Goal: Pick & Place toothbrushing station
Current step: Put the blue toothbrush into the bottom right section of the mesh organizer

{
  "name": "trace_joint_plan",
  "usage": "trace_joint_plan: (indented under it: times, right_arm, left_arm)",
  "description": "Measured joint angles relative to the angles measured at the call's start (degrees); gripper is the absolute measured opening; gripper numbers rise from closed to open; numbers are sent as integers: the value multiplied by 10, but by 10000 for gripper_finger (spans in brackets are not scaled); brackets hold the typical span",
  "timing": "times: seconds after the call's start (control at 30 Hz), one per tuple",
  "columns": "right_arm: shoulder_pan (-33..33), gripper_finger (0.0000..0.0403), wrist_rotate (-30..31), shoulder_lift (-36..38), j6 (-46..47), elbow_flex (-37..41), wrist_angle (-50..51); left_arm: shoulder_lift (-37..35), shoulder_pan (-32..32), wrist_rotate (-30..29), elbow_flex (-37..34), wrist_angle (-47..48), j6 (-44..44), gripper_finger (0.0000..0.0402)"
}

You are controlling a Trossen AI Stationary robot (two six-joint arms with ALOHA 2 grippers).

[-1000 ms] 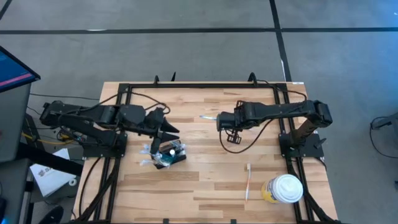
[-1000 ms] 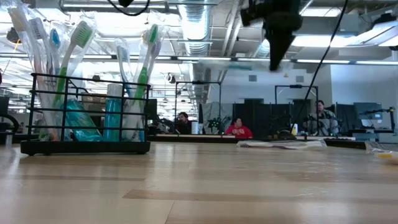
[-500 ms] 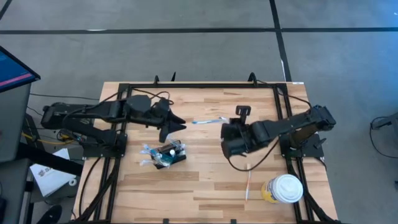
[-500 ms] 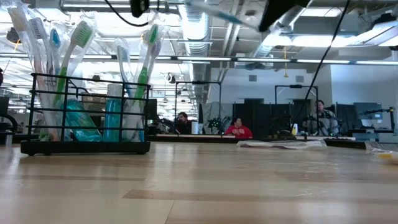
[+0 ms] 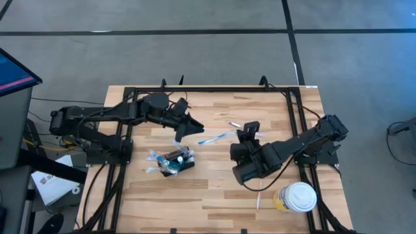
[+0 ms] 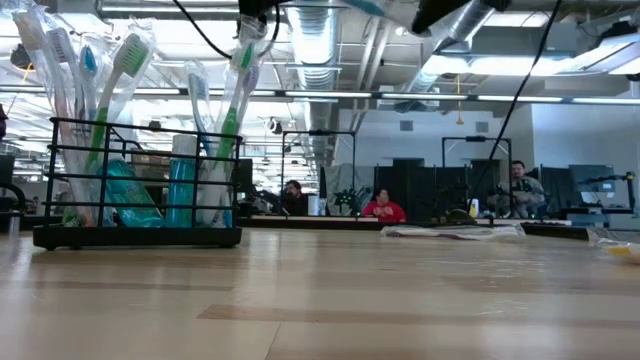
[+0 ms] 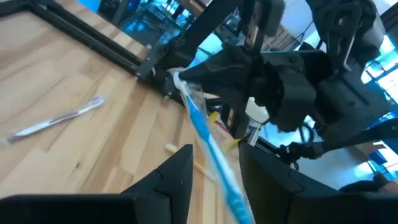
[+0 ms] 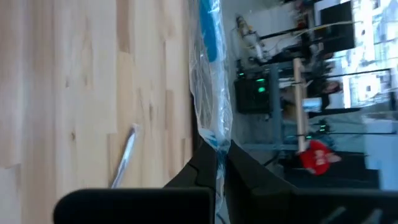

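The black wire holder stands on its base left of the table's middle, filled with toothbrushes and tubes; it also shows in the low view. My right gripper is shut on a blue toothbrush in a clear wrapper, held above the table. My left gripper is open. In the left wrist view its fingers stand on either side of the toothbrush's other end; I cannot tell whether they touch it. My right gripper pinches one end of the wrapped toothbrush between its two fingers. The fingers lie along the toothbrush, which sticks out beyond the fingertips toward my left gripper. It is lifted clear of the table.
A white-lidded yellowish cup stands at the near right. A loose toothbrush lies beside it. Another lies farther back near the middle. A black frame runs along the table's edges.
My right gripper has risen and turned, carrying the blue toothbrush up off the table. My left gripper has gone toward the right, up to the toothbrush's free end.
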State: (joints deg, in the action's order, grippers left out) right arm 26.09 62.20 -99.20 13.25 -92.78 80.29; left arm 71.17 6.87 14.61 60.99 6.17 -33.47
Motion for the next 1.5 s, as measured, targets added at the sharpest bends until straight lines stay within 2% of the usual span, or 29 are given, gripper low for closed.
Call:
trace_joint_plan:
  times: [0.3, 0.63, 0.83, 1.23, 1.37, 1.5]
  right_arm:
    - [3, 0, 67, -31, -66, 2, -42]
    - [5, 0, 103, -33, -179, 2, -133]
    - [4, 0, 117, -33, -197, 2, -146]
    - [4, 0, 149, -33, -259, 2, -191]
    - [4, 0, 158, -33, -259, 2, -195]
    - [4, 1, 165, -32, -271, 2, -195]
  left_arm:
    - [26, -7, 38, 0, -1, -16, 127]
    - [68, -8, 99, 0, 2, -56, 127]
    - [69, -8, 129, 0, -8, -62, 127]
    - [69, -24, 150, 0, -7, -59, 126]
    - [69, -24, 159, 0, -6, -53, 107]
    - [69, -24, 154, 0, 1, -35, 63]
